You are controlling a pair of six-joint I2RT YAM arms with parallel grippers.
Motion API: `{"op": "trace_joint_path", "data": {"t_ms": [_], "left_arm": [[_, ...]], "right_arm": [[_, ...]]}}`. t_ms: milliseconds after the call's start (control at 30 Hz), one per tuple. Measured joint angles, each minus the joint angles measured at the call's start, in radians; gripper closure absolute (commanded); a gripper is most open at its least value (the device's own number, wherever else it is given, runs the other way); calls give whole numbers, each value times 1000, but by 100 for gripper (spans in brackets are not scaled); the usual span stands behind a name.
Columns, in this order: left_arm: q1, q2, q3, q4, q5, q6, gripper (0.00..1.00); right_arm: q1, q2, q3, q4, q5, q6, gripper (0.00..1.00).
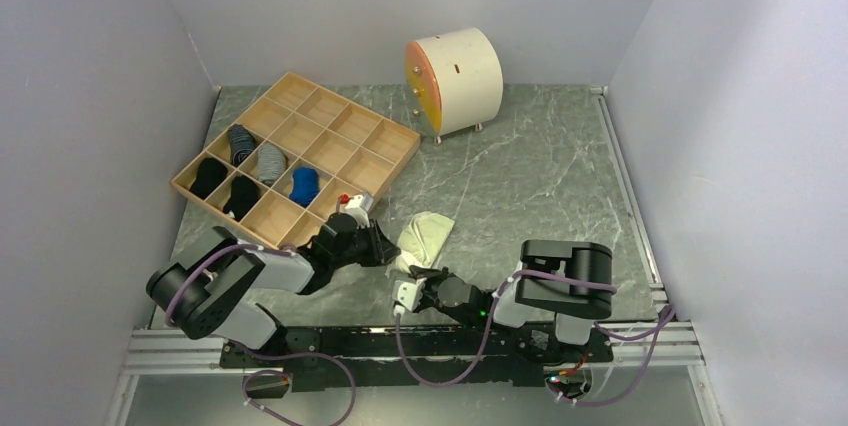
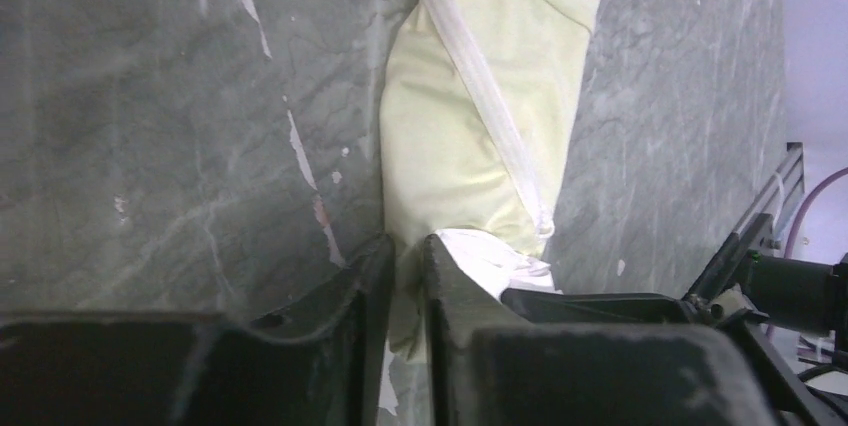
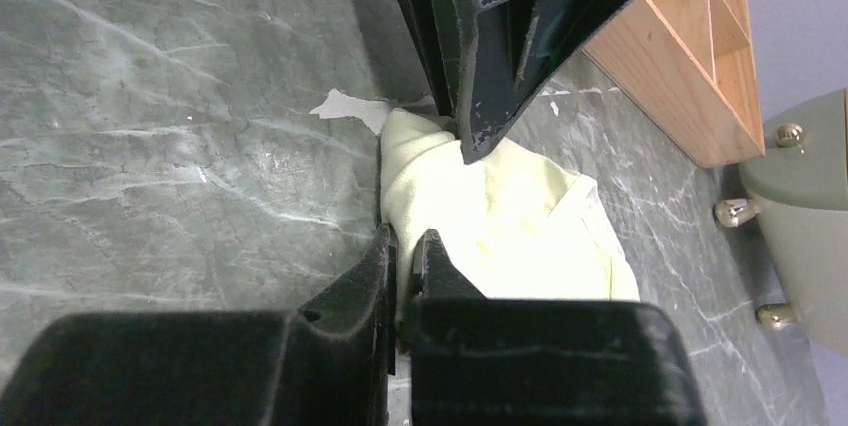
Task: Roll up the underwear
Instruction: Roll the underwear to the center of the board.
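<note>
Nearest, the two arms reached in from their bases at the near edge of the grey marbled tabletop (image 1: 540, 176) and met just left of the middle. The right hand (image 3: 403, 241) lay low over the surface, its fingers pressed almost together with the near edge of the underwear (image 2: 450, 146) pinched between them. Just beyond it, the left hand (image 2: 407, 246) came in from the left side, its fingers likewise nearly closed on a fold of the same cloth, which showed in the narrow gap between them. The two hands sat close together at the garment's near end. The underwear itself was pale yellow with a white band, folded into a flat, narrow strip that ran away from the hands across the tabletop. Farther back on the left stood a wooden tray (image 1: 395, 136) of square compartments, set at an angle, with socks (image 1: 303, 184) in black, grey and blue in several compartments on its left side. At the far end stood a round cabinet (image 1: 465, 76), white with an orange face, on small feet.
</note>
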Motion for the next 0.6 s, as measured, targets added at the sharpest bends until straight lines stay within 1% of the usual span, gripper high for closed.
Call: {"op": "trace_joint_path", "data": {"t_ms": [67, 167, 267, 333, 367, 433, 533, 567, 600], "left_arm": [[0, 14, -4, 13, -7, 4, 88], [0, 21, -5, 19, -9, 3, 92], [0, 18, -5, 16, -6, 5, 91], [0, 6, -4, -2, -6, 6, 88], [0, -6, -4, -22, -6, 8, 84], [0, -37, -4, -71, -6, 14, 68], [0, -110, -3, -156, -11, 29, 60], [0, -141, -3, -189, -16, 34, 55], [0, -175, -3, -221, -24, 40, 46]], "right_arm": [[-1, 0, -6, 12, -1, 13, 100], [-2, 0, -11, 23, -4, 42, 100], [-9, -8, -12, 18, -14, 90, 100], [-27, -32, -11, -5, -43, 144, 100], [-40, -51, -11, -27, -71, 175, 100], [-74, -90, -11, -59, -129, 236, 99], [-121, -133, -14, -87, -223, 314, 98], [-141, -145, -16, -97, -266, 341, 98], [-160, -153, -17, -101, -309, 366, 98]]}}
